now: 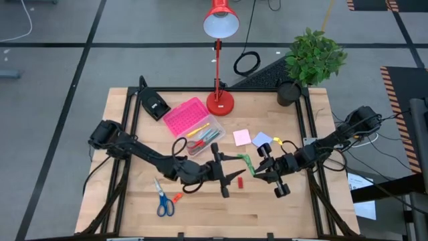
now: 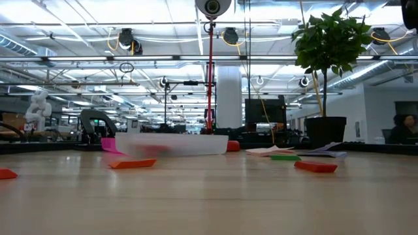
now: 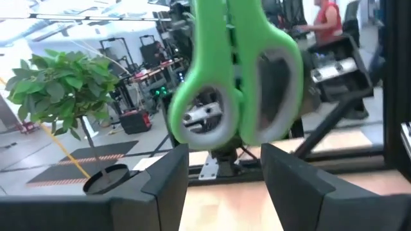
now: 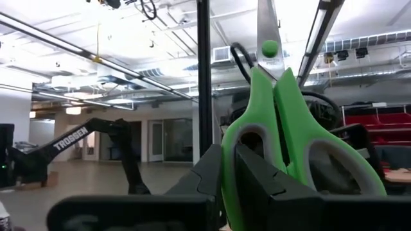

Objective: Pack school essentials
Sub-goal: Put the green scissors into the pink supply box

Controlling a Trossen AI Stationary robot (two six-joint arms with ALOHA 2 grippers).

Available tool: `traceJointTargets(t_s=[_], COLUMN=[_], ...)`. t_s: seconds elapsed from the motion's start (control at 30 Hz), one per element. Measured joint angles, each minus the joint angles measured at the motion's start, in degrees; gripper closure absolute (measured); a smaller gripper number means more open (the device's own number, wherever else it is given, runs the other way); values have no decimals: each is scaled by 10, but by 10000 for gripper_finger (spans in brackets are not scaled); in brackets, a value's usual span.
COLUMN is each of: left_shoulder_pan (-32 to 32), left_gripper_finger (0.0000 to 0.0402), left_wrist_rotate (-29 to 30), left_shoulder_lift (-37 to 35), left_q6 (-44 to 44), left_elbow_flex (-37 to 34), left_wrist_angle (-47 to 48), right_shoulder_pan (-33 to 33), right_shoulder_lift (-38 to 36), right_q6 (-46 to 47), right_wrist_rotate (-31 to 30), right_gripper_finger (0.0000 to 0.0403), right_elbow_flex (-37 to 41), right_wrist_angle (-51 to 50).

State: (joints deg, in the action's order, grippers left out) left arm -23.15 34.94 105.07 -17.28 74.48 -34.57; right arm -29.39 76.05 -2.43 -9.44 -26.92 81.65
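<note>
Above the middle of the pale, wood-grained table (image 1: 200, 214), the two dark grippers met over a pair of green plastic-handled scissors (image 1: 246, 163) with smooth grey-lined finger loops and a shiny metal blade. The right gripper (image 1: 270, 173) had its jaws clamped together on one handle loop, as the right wrist view showed. The left gripper (image 1: 223, 170) faced it from the other side with its blocky matte fingers apart, the scissors hanging just beyond them, not touching.

On the table lay blue-handled scissors (image 1: 162, 201) beside a small orange eraser (image 1: 177, 197), a red eraser (image 1: 239, 181), and flat pink (image 1: 241, 137) and pale blue (image 1: 262, 140) sticky-note pads. A clear plastic box (image 1: 204, 136) with an open pink studded lid (image 1: 184, 116) held red-handled scissors (image 1: 194, 143) and thin pens.
</note>
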Motion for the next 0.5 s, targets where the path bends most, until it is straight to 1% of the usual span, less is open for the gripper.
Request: traceJointTargets(t_s=[0.17, 0.33, 0.5], left_shoulder_pan=[-3, 3, 9], left_gripper_finger=[204, 204, 204], left_wrist_rotate=[-3, -4, -40], left_shoulder_lift=[0, 0, 0], left_q6=[5, 9, 24], left_elbow_flex=[0, 0, 0], left_wrist_angle=[-15, -16, -25], right_shoulder_pan=[0, 0, 0], right_shoulder_lift=[0, 0, 0], right_q6=[-10, -13, -13], right_wrist_rotate=[-24, -27, -26], right_gripper_finger=[378, 378, 378], right_elbow_flex=[0, 0, 0], right_wrist_angle=[-5, -13, -13])
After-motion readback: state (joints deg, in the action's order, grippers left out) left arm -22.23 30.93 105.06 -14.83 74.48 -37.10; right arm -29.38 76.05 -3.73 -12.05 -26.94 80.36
